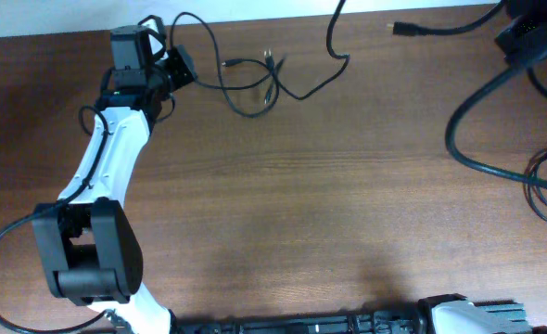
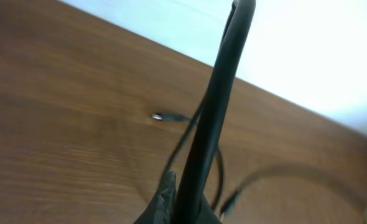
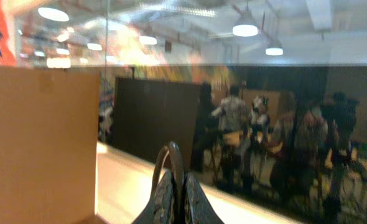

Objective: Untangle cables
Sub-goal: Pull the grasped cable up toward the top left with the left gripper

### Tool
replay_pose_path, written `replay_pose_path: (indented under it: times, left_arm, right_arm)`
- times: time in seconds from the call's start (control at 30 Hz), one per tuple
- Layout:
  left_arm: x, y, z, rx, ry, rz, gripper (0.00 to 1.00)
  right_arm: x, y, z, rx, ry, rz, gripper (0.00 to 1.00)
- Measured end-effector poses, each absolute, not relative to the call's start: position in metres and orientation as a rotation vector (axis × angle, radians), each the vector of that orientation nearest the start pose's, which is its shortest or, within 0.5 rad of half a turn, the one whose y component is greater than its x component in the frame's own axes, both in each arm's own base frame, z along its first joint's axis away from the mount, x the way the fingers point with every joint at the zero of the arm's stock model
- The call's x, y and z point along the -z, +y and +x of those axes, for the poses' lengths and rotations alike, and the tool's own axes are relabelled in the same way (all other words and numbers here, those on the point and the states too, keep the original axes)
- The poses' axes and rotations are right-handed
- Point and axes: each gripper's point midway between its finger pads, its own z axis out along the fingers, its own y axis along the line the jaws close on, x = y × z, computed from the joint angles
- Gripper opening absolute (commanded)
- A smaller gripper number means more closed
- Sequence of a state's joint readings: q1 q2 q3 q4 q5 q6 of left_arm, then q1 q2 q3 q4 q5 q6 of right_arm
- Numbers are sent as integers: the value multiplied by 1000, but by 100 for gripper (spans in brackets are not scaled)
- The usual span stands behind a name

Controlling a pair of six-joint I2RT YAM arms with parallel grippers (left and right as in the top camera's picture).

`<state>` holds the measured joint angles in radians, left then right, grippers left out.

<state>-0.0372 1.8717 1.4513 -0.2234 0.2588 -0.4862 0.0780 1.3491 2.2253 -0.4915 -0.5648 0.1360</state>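
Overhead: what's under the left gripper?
Brown table shows around the left gripper, and a thin black cable runs out from its tip. The spot directly beneath is covered by the gripper itself.

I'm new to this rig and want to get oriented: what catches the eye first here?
The left gripper, near the far edge of the table on its left side, is shut on a black cord of the cables, whose thin loops sprawl just right of it. The right gripper is shut too, aimed at the room rather than the table.
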Motion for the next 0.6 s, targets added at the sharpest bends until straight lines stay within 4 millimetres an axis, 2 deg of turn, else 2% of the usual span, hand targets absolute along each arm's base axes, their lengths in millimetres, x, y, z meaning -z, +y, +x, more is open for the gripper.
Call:
replay_pose_path:
  times: [0.27, 0.33, 0.47, 0.6]
  left_arm:
    - [-175, 21, 541, 635, 2049, -994, 0]
    - [-175, 42, 540, 695, 1961, -1188, 0]
    - [-180, 64, 541, 817, 1813, -1414, 0]
    - [-191, 64, 546, 951, 1726, -1494, 0]
  right_arm:
    - [-647, 109, 282, -474, 1319, -453, 4]
    - [-631, 108, 286, -463, 1386, -455, 4]
    - [-600, 105, 291, -425, 1505, -475, 4]
    - [-582, 104, 290, -407, 1571, -498, 4]
